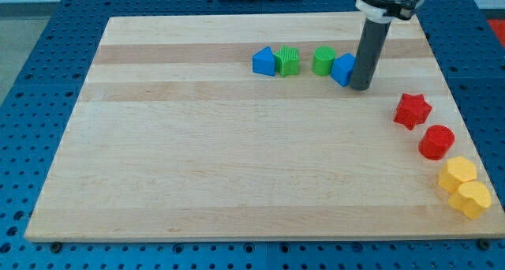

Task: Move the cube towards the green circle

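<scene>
The blue cube (344,69) lies near the view's top right, touching the green circle (323,61) on its left. My tip (361,86) rests on the board right against the cube's right side. Further left sit a blue block with a peaked top (264,61) and a green star-like block (288,61), side by side.
Along the view's right edge lie a red star (412,110), a red circle (436,141) and two yellow blocks (458,174) (471,199). The wooden board (197,159) sits on a blue perforated table.
</scene>
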Available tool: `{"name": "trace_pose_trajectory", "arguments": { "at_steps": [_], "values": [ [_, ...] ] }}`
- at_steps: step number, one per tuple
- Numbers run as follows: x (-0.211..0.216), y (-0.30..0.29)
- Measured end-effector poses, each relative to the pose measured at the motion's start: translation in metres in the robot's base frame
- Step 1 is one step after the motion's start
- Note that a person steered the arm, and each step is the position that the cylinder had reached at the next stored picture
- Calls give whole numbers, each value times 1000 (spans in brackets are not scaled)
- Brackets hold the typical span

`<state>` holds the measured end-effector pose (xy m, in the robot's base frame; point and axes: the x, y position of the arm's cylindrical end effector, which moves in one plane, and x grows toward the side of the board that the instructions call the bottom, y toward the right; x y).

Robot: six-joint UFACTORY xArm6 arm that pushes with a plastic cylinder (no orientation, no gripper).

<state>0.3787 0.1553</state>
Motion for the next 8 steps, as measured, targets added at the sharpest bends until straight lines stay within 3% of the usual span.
{"name": "trace_pose_trajectory", "arguments": {
  "at_steps": [8],
  "values": [
    [-46,7]
  ]
}}
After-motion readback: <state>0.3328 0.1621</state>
